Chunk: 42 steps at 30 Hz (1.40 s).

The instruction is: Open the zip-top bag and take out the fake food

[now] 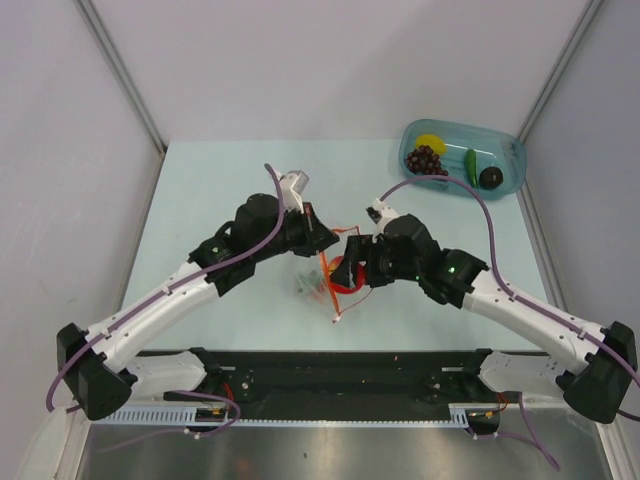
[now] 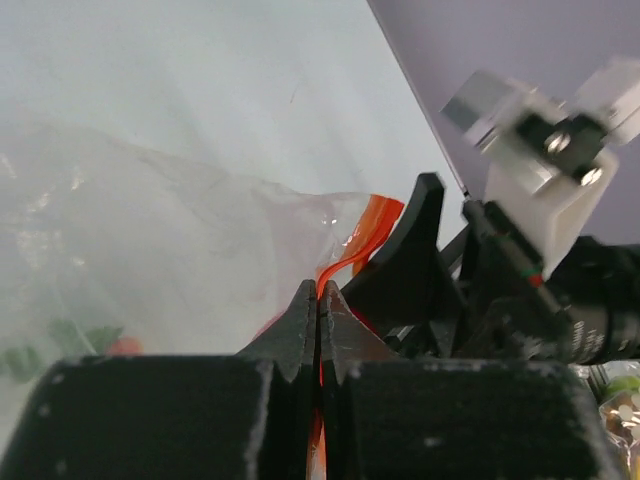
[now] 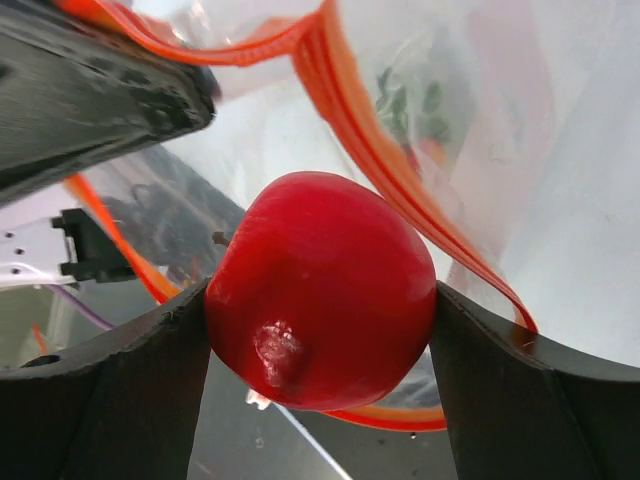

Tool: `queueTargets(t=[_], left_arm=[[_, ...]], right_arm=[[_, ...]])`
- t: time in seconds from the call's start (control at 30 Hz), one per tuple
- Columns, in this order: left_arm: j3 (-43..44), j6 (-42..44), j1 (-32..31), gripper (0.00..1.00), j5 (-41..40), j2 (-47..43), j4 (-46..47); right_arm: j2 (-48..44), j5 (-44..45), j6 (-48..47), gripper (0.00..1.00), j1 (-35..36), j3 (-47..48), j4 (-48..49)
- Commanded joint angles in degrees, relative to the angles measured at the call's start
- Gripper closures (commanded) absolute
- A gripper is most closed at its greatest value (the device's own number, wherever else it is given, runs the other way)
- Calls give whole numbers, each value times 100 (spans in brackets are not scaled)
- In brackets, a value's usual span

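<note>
Between the right gripper's [image 3: 322, 335] wide-set fingers [image 3: 130, 380] sits a red fruit [image 3: 320, 290], clamped with one black finger against each flank and its smooth, shiny side turned toward the wrist camera. Behind and around the fruit curves the orange zipper strip [image 3: 400, 190] of the clear bag [image 3: 520, 120], whose mouth stands open; whether the fruit is wholly clear of that mouth cannot be told. Inside the bag a small green piece [image 3: 405, 100] shows blurred through the film. Opposite, the left gripper [image 2: 318, 300] has its jaws pressed together on the same strip, a thin orange fold rising from between the tips, with crinkled plastic spreading away to the left. From above, both grippers meet over the middle of the pale table [image 1: 220, 190], left gripper [image 1: 322, 240] just beyond right gripper [image 1: 352, 268], and the bag [image 1: 312, 285] hangs or lies just below them. Well apart, at the far right corner, a teal tray [image 1: 515, 165] holds a yellow piece [image 1: 430, 142], grapes [image 1: 424, 160], a green vegetable [image 1: 471, 163] and a dark round piece [image 1: 490, 177].
</note>
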Motion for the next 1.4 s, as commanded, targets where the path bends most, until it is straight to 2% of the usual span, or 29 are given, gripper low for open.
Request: queueTargets(t=[0.0,0.17,0.27,0.4,0.53,0.8,1.1,1.3,1.37], left_arm=[[-61,-1,-11,100,-376,-10,-48],[53,44,138,100,-324,192,-136],[167,43,147,100,-149,376,-154],[273,17,147,100,105,543,-189],[282,78,147,100,326,631,-268],[616,685,147,100,765,869,-821],[616,1598,147,100,1345,878,-1235],[388,1906,147,100,1608,746,-946],[291,1968,156,100,1610,728,-858]], right_arm=[[-477,-330,183,100,-231,134,-94],[-1268,-304,-19,100,-521,266,-438],[-1585,-208,-19,100,-986,398,-640],[-1481,100,-116,100,-1812,591,-912],[-1112,180,-212,100,-3145,670,-773],[204,-242,-99,100,-5230,889,377],[2245,-110,-379,97,-5821,1847,1072],[3458,74,-520,94,-5856,2647,1214],[3879,109,-555,93,-5856,3154,970]])
